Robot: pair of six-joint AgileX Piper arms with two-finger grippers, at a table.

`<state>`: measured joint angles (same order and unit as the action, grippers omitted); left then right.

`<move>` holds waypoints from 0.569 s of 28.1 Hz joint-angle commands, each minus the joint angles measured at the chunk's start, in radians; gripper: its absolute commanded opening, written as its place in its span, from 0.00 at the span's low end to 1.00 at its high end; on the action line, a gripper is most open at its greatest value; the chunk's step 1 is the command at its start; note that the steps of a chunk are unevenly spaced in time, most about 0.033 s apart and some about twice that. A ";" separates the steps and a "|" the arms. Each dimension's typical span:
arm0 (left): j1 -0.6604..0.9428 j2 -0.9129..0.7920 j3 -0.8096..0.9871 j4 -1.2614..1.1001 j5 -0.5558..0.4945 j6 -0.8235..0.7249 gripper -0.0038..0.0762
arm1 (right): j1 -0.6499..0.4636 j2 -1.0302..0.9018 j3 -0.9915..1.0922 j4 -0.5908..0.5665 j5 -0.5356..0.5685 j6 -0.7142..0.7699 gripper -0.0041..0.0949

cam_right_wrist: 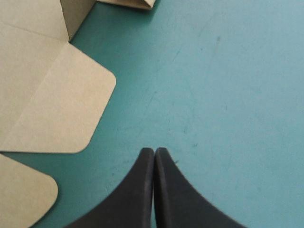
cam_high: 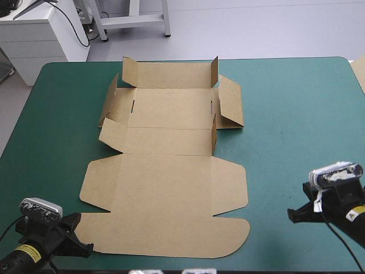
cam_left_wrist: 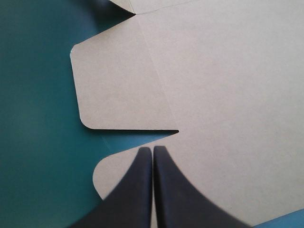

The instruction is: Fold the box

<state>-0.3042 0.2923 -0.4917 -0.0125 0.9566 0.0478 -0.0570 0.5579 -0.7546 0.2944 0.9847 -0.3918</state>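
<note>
High view: the box (cam_high: 165, 171) lies at the middle of the teal-green surface (cam_high: 285, 114), short walls raised at its far end toward 12 o'clock, broad flat panels toward 6 o'clock; a sliver of other board (cam_high: 359, 71) sits at the surface's edge at 2 o'clock; the left arm (cam_high: 43, 237) is at 7 o'clock by the box's near corner; the right arm (cam_high: 336, 200) is at 4 o'clock, well apart from the box.

Left wrist view: the left jaws are pressed together, tips over the box's near corner; a slit (cam_left_wrist: 137, 131) lies just ahead at their 12 o'clock.

Right wrist view: the right jaws are pressed together over bare cover; two rounded flaps (cam_right_wrist: 61, 109) lie at their 10 and 8 o'clock, apart from the tips.
</note>
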 commanded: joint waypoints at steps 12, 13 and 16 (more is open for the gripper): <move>-0.006 0.010 -0.023 -0.003 -0.057 -0.002 0.04 | -0.007 0.505 -0.481 0.164 0.083 -0.007 0.02; -0.006 0.010 -0.023 -0.003 -0.057 -0.002 0.04 | -0.007 0.576 -0.544 0.197 0.108 -0.007 0.03; -0.006 0.010 -0.023 -0.003 -0.057 -0.002 0.04 | 0.016 0.662 -0.631 0.219 0.118 -0.007 0.04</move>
<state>-0.3042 0.2923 -0.4917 -0.0125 0.9566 0.0478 -0.0559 1.1718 -1.2933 0.4609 1.1223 -0.3984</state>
